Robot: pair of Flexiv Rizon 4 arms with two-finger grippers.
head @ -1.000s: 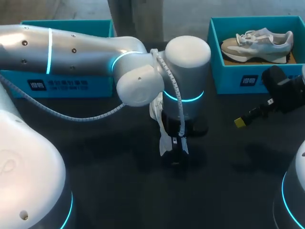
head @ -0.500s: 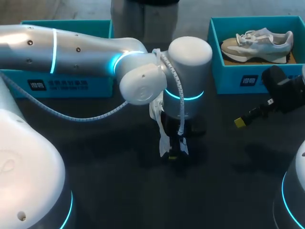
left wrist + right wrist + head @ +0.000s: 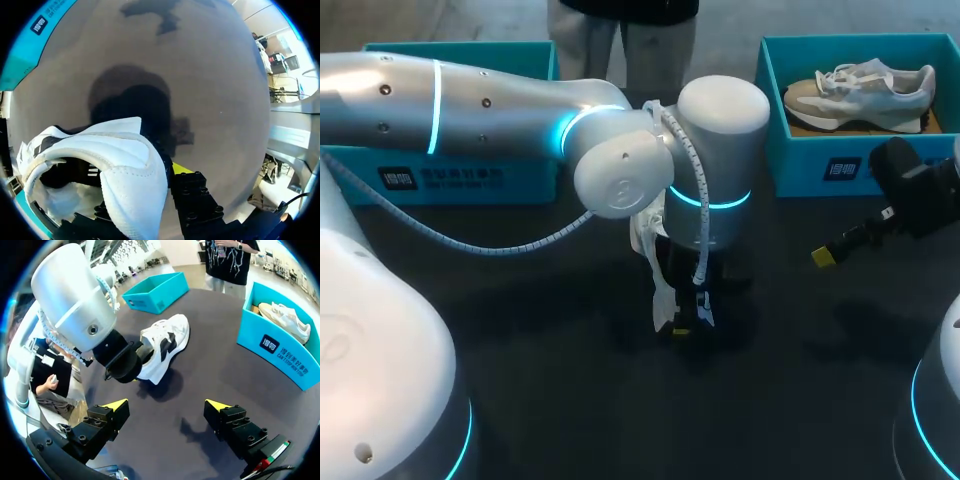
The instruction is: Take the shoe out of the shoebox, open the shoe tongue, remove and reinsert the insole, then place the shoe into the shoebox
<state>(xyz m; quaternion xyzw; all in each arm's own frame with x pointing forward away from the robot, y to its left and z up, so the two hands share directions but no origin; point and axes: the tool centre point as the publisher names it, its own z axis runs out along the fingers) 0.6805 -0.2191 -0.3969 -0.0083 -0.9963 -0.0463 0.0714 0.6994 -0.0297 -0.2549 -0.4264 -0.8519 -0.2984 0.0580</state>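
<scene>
Sneaker first: the white shoe (image 3: 162,345) with black side panels is out of its box and held by the left gripper (image 3: 682,318) over the middle of the dark table (image 3: 520,330). The left arm (image 3: 470,100) comes in from its own side and stretches across to the centre, with the wrist pointing down. Its fingers are clenched on the shoe's rear end, at the padded collar. From the left wrist, only one yellow tip peeks out beside the white upper, and the other finger is lost behind it. Seen from the right wrist, the shoe's toe points away from the gripper toward the teal shoebox (image 3: 450,178) at the left rear of the table. A shadow lies on the tabletop under the sole, and I cannot tell whether the toe touches down. The right gripper (image 3: 167,404) hangs near the table's right side, well apart from the shoe, its fingers spread wide and released. Just behind it, at the right rear, stands a second teal box (image 3: 860,165). In that box a beige and grey sneaker (image 3: 860,90) with white laces rests on its sole.
</scene>
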